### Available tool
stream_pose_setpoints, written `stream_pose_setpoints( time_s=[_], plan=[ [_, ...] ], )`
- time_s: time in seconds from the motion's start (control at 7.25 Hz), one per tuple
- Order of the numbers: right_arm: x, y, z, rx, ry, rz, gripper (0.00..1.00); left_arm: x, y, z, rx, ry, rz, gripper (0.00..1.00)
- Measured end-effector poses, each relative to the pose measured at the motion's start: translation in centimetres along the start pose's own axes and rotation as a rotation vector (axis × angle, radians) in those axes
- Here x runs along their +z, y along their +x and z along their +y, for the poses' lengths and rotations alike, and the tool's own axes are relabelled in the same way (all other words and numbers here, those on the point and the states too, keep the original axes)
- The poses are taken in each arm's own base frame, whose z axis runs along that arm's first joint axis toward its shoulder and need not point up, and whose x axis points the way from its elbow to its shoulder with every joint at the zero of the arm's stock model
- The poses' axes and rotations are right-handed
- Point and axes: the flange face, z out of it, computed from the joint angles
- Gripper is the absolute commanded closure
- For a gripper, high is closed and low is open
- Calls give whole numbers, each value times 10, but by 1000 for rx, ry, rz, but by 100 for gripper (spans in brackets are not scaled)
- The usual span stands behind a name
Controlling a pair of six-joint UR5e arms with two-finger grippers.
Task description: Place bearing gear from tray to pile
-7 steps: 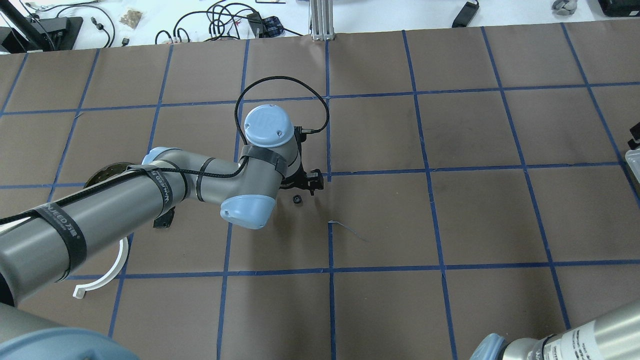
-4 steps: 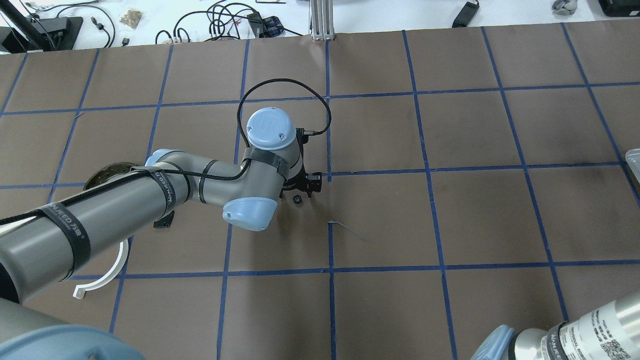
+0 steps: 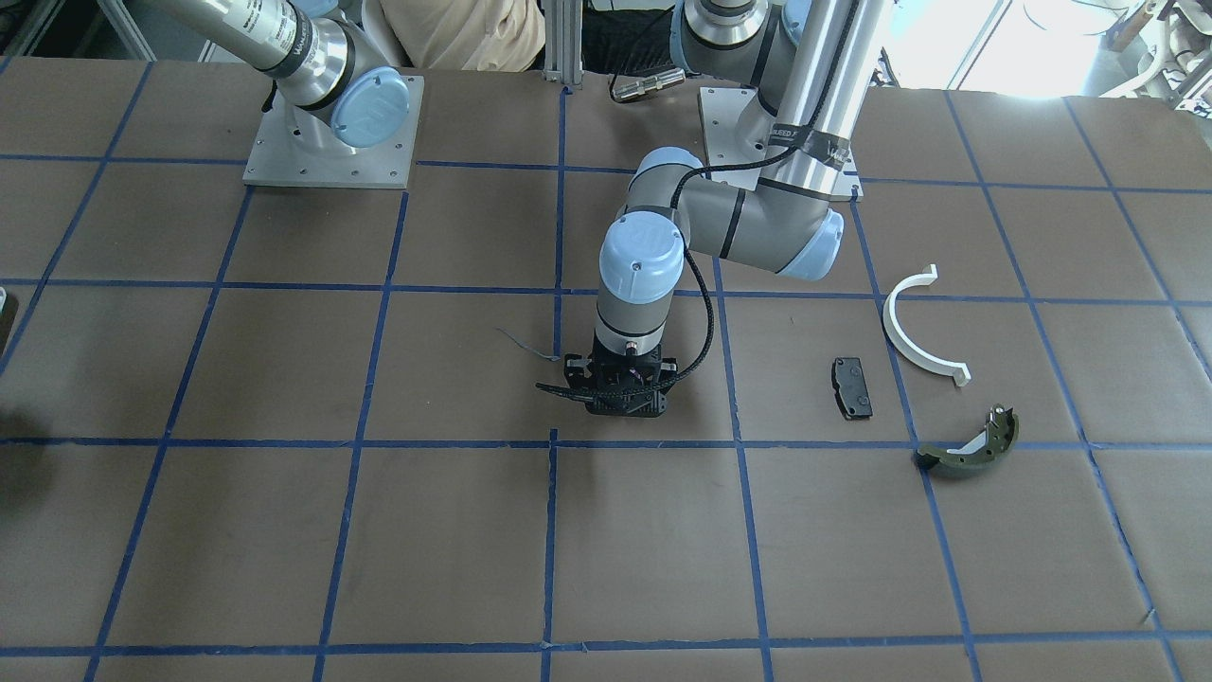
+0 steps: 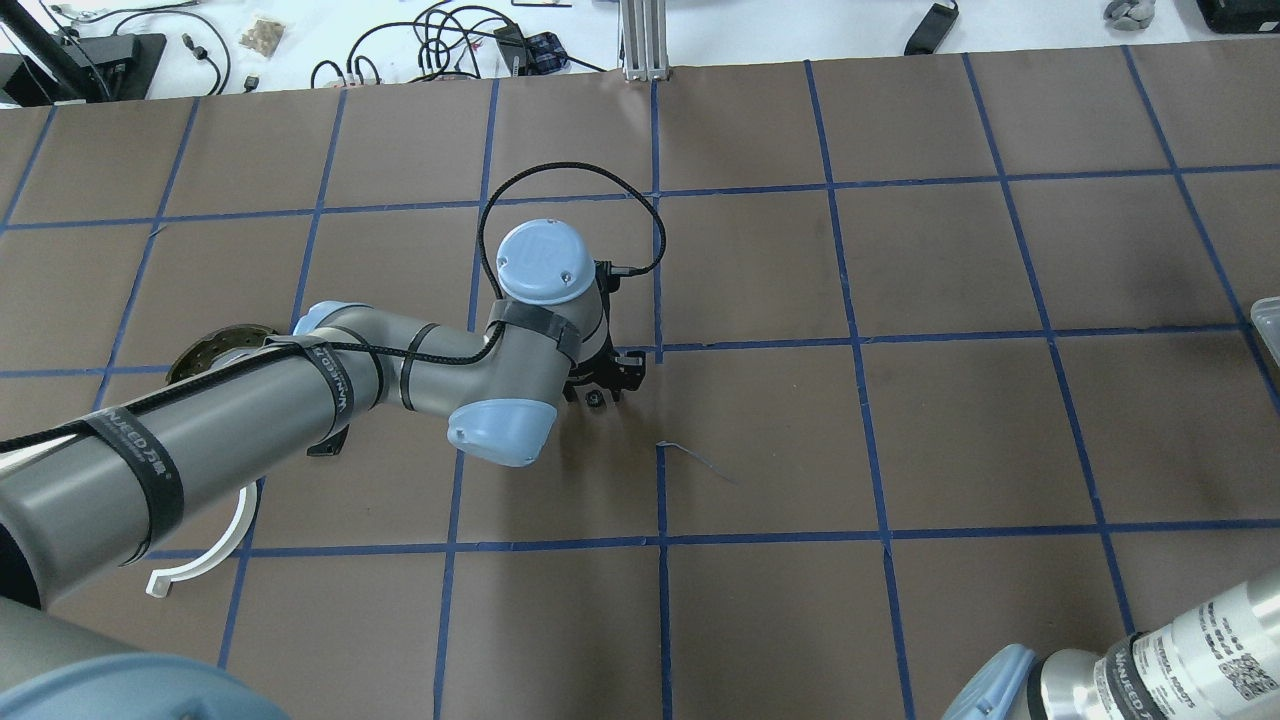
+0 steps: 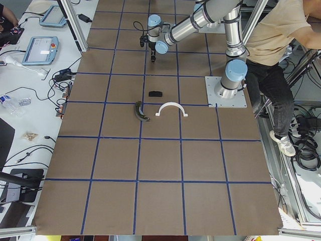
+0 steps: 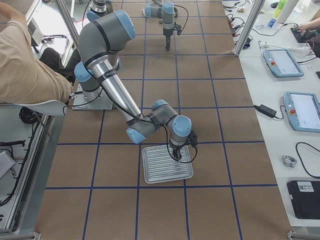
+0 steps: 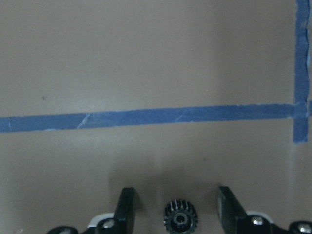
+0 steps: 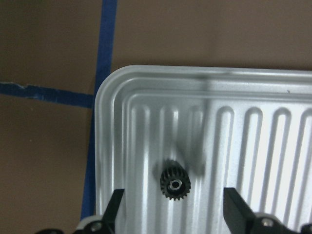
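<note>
1. Black and finely toothed, the bearing gear point(image 7: 179, 219) lies flat on the brown paper of the table point(image 7: 146, 58), near the table's middle. It is outside the tray and not yet with the pile
2. The left gripper point(image 7: 176, 207) straddles this gear with its fingers spread wide, one at 9 o'clock of the gear and one at 3 o'clock. There is a clear gap on each side, and it holds nothing
3. The right gripper point(image 8: 174, 209) hangs over the ribbed metal tray point(image 8: 204, 78), just as wide apart and also empty. A second gear point(image 8: 175, 184) lies on the tray floor between its fingers, near the tray corner that shows at 10 o'clock in the right wrist view
4. The pile is made of the white arc point(image 3: 895, 332), the black pad point(image 3: 851, 386) and the green brake shoe point(image 3: 966, 447). In the front-facing view it sits well apart from the left gripper, at about 3 o'clock
5. By my judgement the step in hand is the left arm's pick-up of the gear on the table, the last leg toward the pile. The right arm seems set for a pick-up from the tray
6. The next move likely calls for the left fingertips to be low by the paper, since the gear is small and squat. They would then squeeze evenly on the teeth, lift, and carry the gear across to set it down beside the pad without knocking the other parts
</note>
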Motion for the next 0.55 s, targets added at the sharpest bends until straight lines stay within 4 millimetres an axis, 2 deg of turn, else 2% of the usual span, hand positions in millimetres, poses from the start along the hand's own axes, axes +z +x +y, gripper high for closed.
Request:
stream_pose_setpoints(
  time_s=[0.14, 0.28, 0.55],
  plan=[
    [4, 1, 0, -3, 1, -4, 33, 1, 0, 4, 2, -4, -2, 87],
    [6, 1, -1, -4, 5, -8, 36, 3, -1, 7, 3, -9, -3, 100],
    [7, 1, -2, -5, 11, -8, 46, 2, -1, 6, 4, -3, -2, 100]
  ],
)
